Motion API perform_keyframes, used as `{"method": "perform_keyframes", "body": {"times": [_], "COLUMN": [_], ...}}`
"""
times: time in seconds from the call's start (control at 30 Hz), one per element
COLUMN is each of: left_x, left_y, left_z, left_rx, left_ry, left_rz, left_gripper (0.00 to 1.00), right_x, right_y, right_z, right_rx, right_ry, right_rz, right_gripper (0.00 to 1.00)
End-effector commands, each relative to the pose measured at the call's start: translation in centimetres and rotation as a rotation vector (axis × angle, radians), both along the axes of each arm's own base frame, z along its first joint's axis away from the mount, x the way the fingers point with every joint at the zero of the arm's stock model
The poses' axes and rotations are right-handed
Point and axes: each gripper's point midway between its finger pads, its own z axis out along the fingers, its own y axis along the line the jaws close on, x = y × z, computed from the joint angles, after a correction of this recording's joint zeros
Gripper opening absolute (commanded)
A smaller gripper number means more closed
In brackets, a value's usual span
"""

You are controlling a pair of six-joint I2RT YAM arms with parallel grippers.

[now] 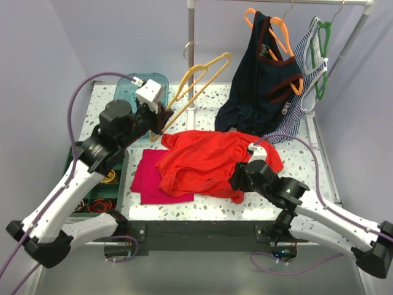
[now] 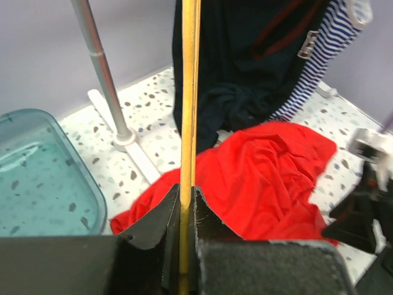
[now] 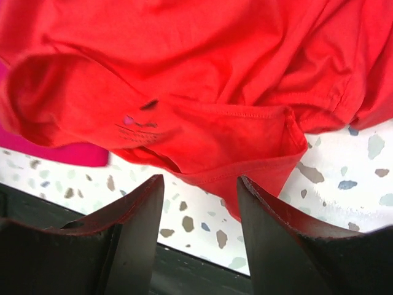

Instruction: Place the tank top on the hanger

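Speckled table: left tool clamped on hanger; right tool partly open, empty, over tank top hem.

The tank top hides part of the magenta cloth — left wrist view crops the hanger.

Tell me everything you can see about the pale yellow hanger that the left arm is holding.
The hanger is thin, pale yellow-orange and plastic-looking, an open triangular frame with nothing hung on it. The left gripper is shut on its near end, the fingers pinching the narrow bar. It is held off the table, slanting up and away toward the rack pole. Its hook cannot be made out. Its gripped end sits by the tank top; whether they touch is unclear.
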Motion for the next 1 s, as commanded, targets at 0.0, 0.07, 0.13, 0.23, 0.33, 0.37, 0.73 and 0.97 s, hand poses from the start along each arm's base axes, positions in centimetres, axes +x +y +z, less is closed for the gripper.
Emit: {"method": "perform_keyframes", "body": {"times": [0.0, 0.07, 0.13, 0.23, 0.33, 0.37, 0.73, 0.97], "left_x": [-4.7, -5.9, -6.5, -7.1, -7.6, -7.7, -7.0, -6.8], "left_y": [0.2, 0.5, 0.7, 1.5, 2.0, 2.0, 1.8, 1.7], "left_z": [-0.6, -2.3, -3.4, -3.7, -3.8, -3.9, -5.6, -5.7], "left_rx": [-0.098, -0.098, -0.087, -0.075, -0.071, -0.07, -0.027, -0.015], "left_ry": [0.044, 0.081, 0.108, 0.113, 0.113, 0.118, 0.158, 0.156], "left_rz": [-0.1, -0.117, -0.121, -0.109, -0.101, -0.104, -0.092, -0.094], "left_gripper": [0.0, 0.0, 0.0, 0.0, 0.0, 0.0, 0.0, 0.0], "right_x": [0.1, 0.3, 0.0, -0.3, -1.3, -1.7, -8.7, -5.8], "right_y": [1.5, 1.5, 1.6, 1.8, 2.4, 2.7, 3.0, -2.3], "right_z": [-1.2, -2.5, -3.4, -4.1, -4.4, -4.6, -5.2, -1.0], "right_rx": [-0.001, -0.045, -0.086, -0.123, -0.112, -0.099, -0.128, -0.03], "right_ry": [0.027, 0.046, 0.05, 0.038, 0.048, 0.059, 0.082, -0.037], "right_rz": [0.014, -0.007, -0.008, -0.029, -0.02, -0.02, 0.096, -0.175], "right_gripper": [0.55, 0.54, 0.54, 0.46, 0.19, 0.1, 0.63, 0.55]}}
